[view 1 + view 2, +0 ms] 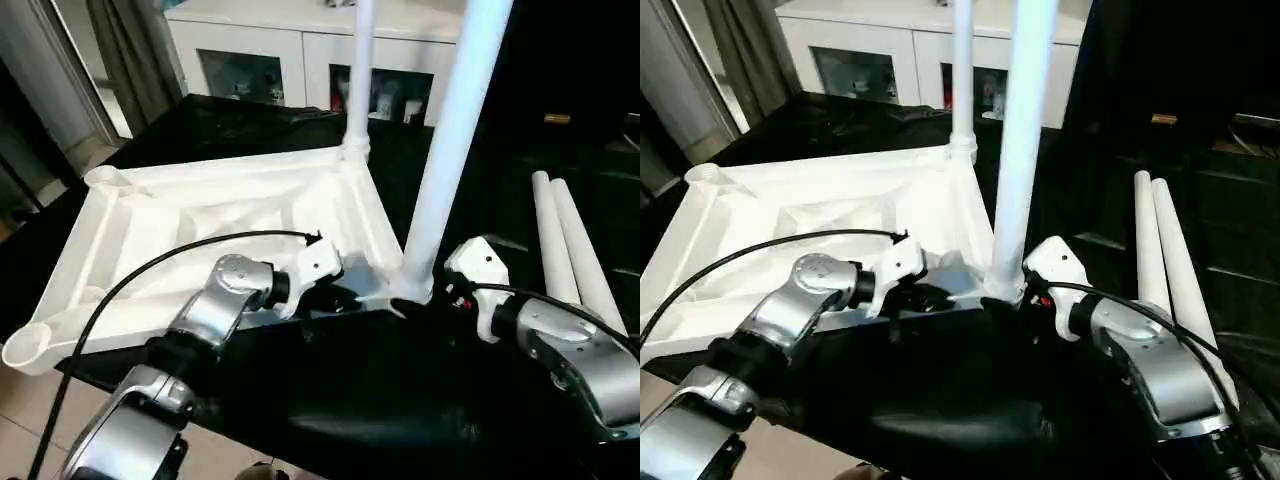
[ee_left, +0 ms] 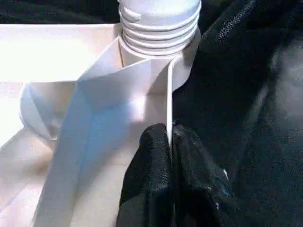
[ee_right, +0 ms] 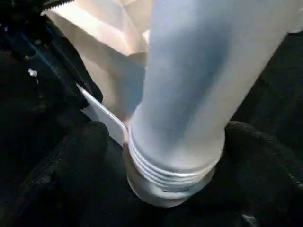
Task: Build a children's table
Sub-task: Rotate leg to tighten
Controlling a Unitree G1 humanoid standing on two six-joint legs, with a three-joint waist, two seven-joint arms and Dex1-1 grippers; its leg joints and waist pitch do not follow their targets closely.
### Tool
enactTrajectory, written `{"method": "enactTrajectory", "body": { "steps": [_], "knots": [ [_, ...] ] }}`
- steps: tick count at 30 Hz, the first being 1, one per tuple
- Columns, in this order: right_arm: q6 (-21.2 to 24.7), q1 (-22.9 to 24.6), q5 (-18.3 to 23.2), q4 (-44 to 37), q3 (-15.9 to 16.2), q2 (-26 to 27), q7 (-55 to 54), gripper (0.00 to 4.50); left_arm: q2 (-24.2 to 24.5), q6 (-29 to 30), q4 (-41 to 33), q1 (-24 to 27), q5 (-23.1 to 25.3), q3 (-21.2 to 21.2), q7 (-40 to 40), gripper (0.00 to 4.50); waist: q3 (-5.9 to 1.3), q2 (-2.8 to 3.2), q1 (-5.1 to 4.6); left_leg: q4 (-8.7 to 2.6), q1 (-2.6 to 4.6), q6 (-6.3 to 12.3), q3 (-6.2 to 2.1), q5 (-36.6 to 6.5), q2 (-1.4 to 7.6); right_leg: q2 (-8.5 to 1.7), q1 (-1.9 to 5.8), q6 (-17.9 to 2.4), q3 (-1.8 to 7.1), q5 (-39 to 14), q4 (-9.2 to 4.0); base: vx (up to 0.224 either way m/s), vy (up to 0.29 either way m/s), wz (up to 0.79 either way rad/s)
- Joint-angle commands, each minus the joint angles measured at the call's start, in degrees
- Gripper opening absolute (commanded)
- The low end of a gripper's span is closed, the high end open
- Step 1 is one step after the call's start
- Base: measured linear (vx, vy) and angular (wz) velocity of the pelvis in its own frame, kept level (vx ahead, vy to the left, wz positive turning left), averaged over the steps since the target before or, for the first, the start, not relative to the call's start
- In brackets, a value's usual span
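1. My left gripper (image 2: 169, 156) was clenched on the thin white rim of the table top (image 1: 200, 225), its two black fingers (image 2: 147, 179) pressed together with the plastic edge sandwiched between them, close beside the corner socket that held the nearer leg (image 1: 455, 130).
2. My right gripper (image 3: 156, 156) stood spread wide on either side of that leg's foot, one dark rubbery finger (image 3: 80, 142) on each flank; I could not tell whether the pads touched the tube, and I was not squeezing it.
3. The nearer leg was a smooth, matte white tube, its ridged screw thread partly showing above the round socket, so it stood upright in the corner of the top.
4. The table top lay upside down on a black surface (image 1: 400, 400), a square of glossy white plastic with raised ribs crossing its underside and round cup-shaped sockets at the corners.
5. A second leg (image 1: 358, 80) stood upright in the far corner socket beyond the nearer leg.
6. Two loose legs (image 1: 565, 250), long plain white tubes, lay side by side on the black surface, off to the right of the top.
7. Beyond the top stood a white cabinet (image 1: 300, 45) with glass-fronted shelves.
8. I could read no lettering or labels on any of it.
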Motion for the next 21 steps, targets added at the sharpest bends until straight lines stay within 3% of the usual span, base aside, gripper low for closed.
{"method": "enactTrajectory", "body": {
  "steps": [1,4,21],
  "knots": [
    [0.5,-0.2,0.6,-0.5,0.9,-0.3,0.6,4.25,0.8,-1.0,-4.3,-0.1,-2.4,0.3,-2.5,0.00,-3.63,-1.34,0.11,-4.21,0.71,3.35,-1.11,-12.4,3.15,-4.18,2.83,-12.6,2.46,-13.8,-4.56,0.000,0.000,0.00],
    [0.8,-0.5,0.6,0.0,0.8,-0.1,0.9,4.25,1.2,-0.9,-5.3,0.4,-2.7,0.0,-3.3,0.00,-3.66,-1.25,0.08,-4.10,0.66,3.45,-1.04,-11.8,3.08,-4.15,2.82,-12.8,2.44,-13.1,-4.45,0.000,0.000,0.00],
    [1.1,-0.1,1.1,0.6,0.0,1.1,0.8,2.89,1.1,0.4,-7.2,1.5,-2.3,-0.2,-4.4,0.00,-3.87,-1.20,0.20,-3.79,0.61,3.88,-1.00,-10.0,2.95,-4.07,3.07,-13.5,2.35,-10.5,-4.09,0.000,0.000,0.00]
  ]
}}
